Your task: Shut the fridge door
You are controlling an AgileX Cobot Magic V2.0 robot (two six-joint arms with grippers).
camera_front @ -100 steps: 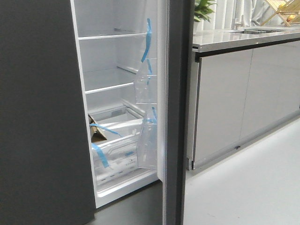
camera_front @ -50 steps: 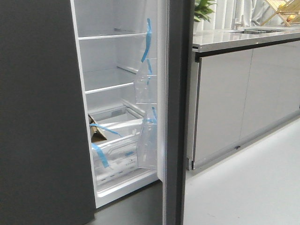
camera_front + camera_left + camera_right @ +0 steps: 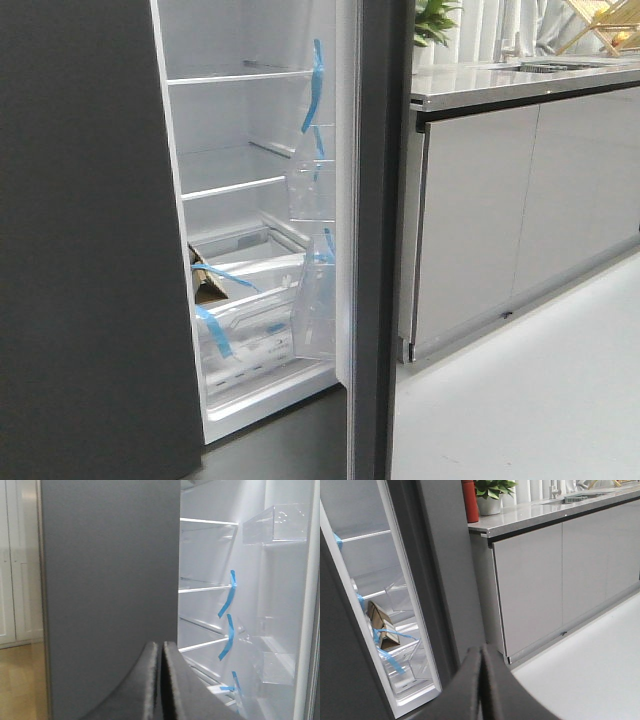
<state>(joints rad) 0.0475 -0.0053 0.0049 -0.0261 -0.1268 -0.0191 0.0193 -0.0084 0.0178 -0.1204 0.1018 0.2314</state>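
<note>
The fridge door [image 3: 378, 240] stands open and edge-on in the front view: a tall dark-grey panel with white lining, clear bins [image 3: 312, 185] and blue tape [image 3: 317, 70] on its inner side. Its inner lining and a bin [image 3: 280, 525] show in the left wrist view, and its grey outer face [image 3: 447, 565] in the right wrist view. My left gripper [image 3: 161, 647] is shut and empty, in front of the fridge's closed dark-grey left panel [image 3: 110, 590]. My right gripper [image 3: 482, 652] is shut and empty, near the door's outer face. Neither gripper shows in the front view.
The fridge interior has white shelves [image 3: 235, 185] and a drawer holding a cardboard box [image 3: 207, 282]. Pale grey glossy cabinets [image 3: 480, 220] under a counter [image 3: 520, 85] stand right of the door, with a plant [image 3: 435, 20] and a red bottle [image 3: 469, 500] on top.
</note>
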